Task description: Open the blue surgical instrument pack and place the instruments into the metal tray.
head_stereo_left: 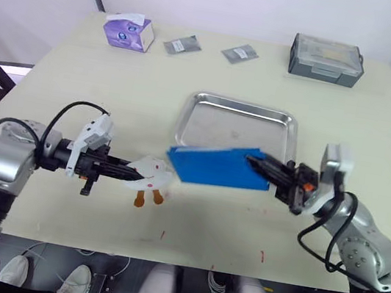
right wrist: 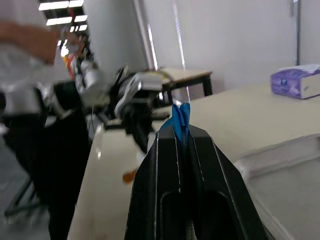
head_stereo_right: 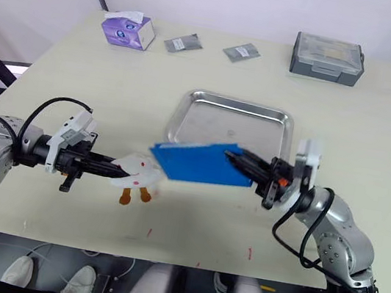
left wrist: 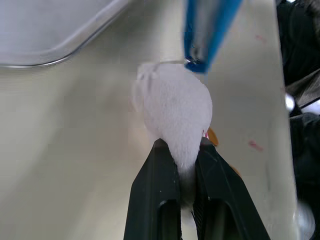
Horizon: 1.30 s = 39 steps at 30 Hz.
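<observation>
I have the right gripper (head_stereo_left: 261, 164) pinching one end of the blue surgical instrument pack (head_stereo_left: 218, 166), which hangs lifted and tilted just off the near rim of the metal tray (head_stereo_left: 237, 127), while the left gripper (head_stereo_left: 134, 175) is pressed together on a pale white plush toy. The toy's orange feet are just below the left jaws. My worry is that the toy slips or tears out of the left pinch, or that instruments drop beside the tray.
</observation>
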{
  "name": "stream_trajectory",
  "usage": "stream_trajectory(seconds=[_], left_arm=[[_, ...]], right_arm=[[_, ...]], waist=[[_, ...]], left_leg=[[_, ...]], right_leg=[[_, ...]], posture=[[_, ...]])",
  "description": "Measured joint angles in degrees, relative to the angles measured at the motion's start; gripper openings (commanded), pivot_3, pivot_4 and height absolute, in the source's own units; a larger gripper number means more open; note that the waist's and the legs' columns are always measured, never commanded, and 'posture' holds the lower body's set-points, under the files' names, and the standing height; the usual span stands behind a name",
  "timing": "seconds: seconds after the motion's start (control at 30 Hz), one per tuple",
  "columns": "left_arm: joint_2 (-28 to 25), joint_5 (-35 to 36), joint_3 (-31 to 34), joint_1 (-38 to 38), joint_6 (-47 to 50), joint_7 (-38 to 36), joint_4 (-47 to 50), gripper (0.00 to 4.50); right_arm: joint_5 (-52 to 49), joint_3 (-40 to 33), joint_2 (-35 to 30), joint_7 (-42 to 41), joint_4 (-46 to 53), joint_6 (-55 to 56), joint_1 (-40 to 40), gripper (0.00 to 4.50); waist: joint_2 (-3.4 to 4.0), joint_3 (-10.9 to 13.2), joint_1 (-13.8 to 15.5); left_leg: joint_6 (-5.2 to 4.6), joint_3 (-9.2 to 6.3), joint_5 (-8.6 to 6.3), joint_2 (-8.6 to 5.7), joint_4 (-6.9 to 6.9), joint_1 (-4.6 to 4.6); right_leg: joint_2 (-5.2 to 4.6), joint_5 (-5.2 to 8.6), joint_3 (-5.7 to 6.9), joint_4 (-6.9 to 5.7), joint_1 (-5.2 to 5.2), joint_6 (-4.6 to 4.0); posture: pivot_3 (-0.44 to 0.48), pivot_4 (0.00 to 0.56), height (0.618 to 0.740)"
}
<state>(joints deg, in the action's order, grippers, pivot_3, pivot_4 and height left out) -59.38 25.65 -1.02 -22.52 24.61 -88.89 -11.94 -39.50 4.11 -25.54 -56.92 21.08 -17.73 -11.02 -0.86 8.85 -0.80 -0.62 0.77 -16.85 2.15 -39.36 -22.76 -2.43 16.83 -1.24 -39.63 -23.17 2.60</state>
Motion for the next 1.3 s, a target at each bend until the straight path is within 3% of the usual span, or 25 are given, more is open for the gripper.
stream_trajectory(seconds=[0.4,0.7,1.3], left_arm=[[-4.18,2.81,-4.05,4.77,2.51,-0.27,5.4,0.08],[-4.35,2.54,-4.14,4.6,2.03,-0.28,4.4,0.08],[-3.26,0.69,-6.43,4.21,-2.67,-0.28,0.51,0.08]], right_arm=[[4.44,0.57,3.18,-1.91,-5.34,6.07,1.5,0.0],[8.72,-0.76,-2.01,-7.27,-13.3,12.01,4.61,0.0],[14.27,1.39,-6.7,-12.61,-14.93,17.72,3.74,0.0]], waist=[[-0.06,0.04,0.12],[-0.06,0.04,-0.04],[-0.06,0.04,0.02]], left_leg=[[0.0,0.04,0.0,0.03,0.0,0.0],[0.0,0.07,0.0,0.04,0.0,0.03],[0.0,0.1,0.0,0.05,0.0,0.06]], right_leg=[[0.0,0.0,-0.05,-0.05,-0.04,0.0],[0.03,0.01,-0.08,-0.08,-0.05,-0.01],[0.05,0.01,-0.13,-0.11,-0.06,-0.01]], posture=[[0.0,0.15,0.74],[0.0,0.15,0.74],[0.0,0.15,0.74]])
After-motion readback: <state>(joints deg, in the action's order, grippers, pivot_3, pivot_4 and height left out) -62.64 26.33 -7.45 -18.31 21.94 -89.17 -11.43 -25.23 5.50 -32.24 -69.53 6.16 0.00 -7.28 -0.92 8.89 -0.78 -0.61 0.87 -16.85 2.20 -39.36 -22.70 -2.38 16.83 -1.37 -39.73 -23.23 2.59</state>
